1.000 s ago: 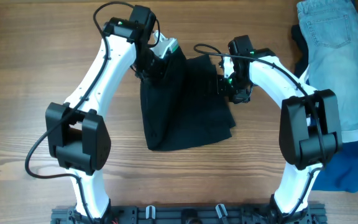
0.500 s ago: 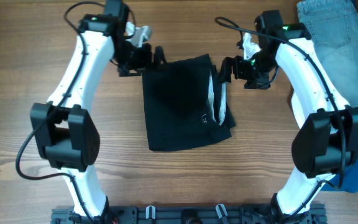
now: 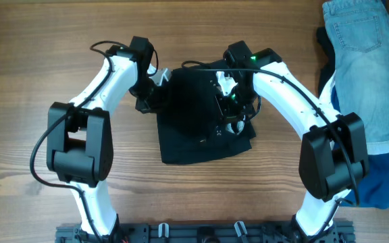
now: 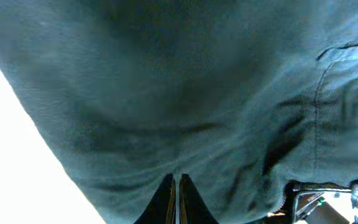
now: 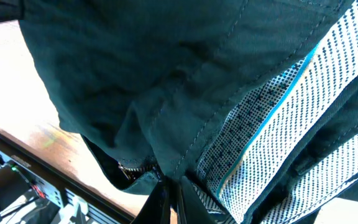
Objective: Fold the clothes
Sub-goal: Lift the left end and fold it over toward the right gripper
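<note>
In the middle of the wooden table (image 3: 39,40), the black garment (image 3: 194,138) lies as a rough rectangle. Its lower part is flat and its upper part is under both arms. From above, the left gripper (image 3: 151,96) sits at the garment's upper left edge and the right gripper (image 3: 229,109) over its upper right part, but the fingertips are lost against the dark cloth there. The wrist cameras supply that. The left one shows its two fingers (image 4: 162,201) pressed together on black cloth, with a stitched seam running off to the right. The right one shows its fingers clenched on a fold of the same cloth beside a seam. A white dotted lining (image 5: 272,118) with a light-blue stripe lies exposed just beside the grip; from overhead it is barely visible. Only the overhead view shows the light-blue denim garment (image 3: 360,61) at the far right edge, with royal blue cloth (image 3: 383,179) below it, both well apart from the black piece.
</note>
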{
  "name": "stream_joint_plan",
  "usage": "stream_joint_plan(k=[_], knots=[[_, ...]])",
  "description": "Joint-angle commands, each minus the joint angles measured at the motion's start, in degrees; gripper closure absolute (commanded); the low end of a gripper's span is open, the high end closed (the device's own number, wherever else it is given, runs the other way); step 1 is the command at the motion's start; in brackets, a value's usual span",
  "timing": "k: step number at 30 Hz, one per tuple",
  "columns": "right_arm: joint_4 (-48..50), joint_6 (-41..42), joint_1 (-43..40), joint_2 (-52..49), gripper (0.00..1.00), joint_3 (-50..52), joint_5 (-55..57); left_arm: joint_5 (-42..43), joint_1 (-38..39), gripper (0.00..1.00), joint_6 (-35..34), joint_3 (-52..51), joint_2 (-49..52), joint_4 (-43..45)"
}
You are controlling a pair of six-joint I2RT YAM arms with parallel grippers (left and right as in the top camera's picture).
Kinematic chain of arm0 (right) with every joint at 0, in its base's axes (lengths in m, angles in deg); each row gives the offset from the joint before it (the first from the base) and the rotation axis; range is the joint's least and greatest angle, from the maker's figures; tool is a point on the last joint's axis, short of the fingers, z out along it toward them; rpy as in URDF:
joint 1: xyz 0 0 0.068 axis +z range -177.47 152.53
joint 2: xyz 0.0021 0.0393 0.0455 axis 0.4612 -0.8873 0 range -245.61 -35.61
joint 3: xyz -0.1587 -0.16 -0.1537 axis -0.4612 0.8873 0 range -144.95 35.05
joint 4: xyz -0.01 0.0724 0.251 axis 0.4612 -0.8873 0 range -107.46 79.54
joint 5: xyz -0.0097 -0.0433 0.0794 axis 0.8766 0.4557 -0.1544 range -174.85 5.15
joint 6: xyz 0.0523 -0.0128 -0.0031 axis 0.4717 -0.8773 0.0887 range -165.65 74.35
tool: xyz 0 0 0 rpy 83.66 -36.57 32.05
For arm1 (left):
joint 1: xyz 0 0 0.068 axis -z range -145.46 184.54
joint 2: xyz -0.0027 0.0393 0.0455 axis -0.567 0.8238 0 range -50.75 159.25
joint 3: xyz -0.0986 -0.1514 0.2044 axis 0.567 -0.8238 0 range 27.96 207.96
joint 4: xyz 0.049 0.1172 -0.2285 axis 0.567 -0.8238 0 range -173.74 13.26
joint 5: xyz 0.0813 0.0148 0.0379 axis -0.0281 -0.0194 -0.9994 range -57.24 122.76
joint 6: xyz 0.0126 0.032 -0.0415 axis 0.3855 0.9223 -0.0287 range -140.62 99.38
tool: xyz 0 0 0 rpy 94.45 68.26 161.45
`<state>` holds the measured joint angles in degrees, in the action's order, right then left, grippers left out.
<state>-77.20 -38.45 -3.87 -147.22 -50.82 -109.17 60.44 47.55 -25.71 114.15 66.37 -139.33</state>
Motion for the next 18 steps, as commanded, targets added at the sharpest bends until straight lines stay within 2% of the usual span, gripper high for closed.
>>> stream_joint_plan(k=[1,4,6,7,8,9,10,11,12,13,15,17,18], knots=[[0.28,1.44,0.35,0.39,0.96,3.45,4.61,0.31,1.77,0.96,0.07,-1.55,1.18,2.19],[5.05,4.76,-0.48,0.39,0.96,13.64,9.4,0.37,1.88,0.96,0.07,-1.55,1.2,2.62],[4.55,9.94,-1.22,0.42,0.96,14.86,16.04,0.33,1.88,0.96,0.11,-1.55,1.2,2.67],[4.13,9.9,-1.46,0.85,0.96,14.38,17.31,0.33,1.86,0.94,0.13,-1.55,1.2,2.86],[2.91,9.4,-1.44,0.85,0.46,12.9,17.31,0.33,1.88,0.79,0.17,-1.55,1.2,3.56],[1.49,9.55,-1.44,0.85,0.03,11.54,18.82,0.33,1.81,0.73,0.31,-1.55,1.2,4.28],[0.15,10.08,-1.44,0.85,0.0,10.21,20.92,0.33,1.73,0.72,0.28,-1.55,1.18,4.59],[-1.77,12.33,-1.44,0.85,0.0,7.89,24.94,0.37,1.42,0.78,0.28,-1.49,1.16,4.76],[-3.28,12.98,-1.44,1.07,0.0,5.14,27.52,0.63,0.87,0.8,0.07,-1.38,0.96,4.35],[-4.46,12.92,-1.57,1.51,0.0,1.77,28.44,1.88,0.2,0.6,0.09,-1.38,0.59,3.3],[-5.55,12.31,-2.56,2.6,0.0,-5.25,28.39,2.03,-1.18,0.42,0.33,-1.38,-0.24,2.19],[-5.55,11.04,-4.22,3.76,0.0,-9.73,28.15,1.99,-2.91,0.0,0.31,-1.4,-0.2,3.28],[-5.53,10.84,-4.76,4.33,0.0,-10.36,28.13,1.79,-3.3,0.0,0.33,-1.62,-0.11,2.82]])
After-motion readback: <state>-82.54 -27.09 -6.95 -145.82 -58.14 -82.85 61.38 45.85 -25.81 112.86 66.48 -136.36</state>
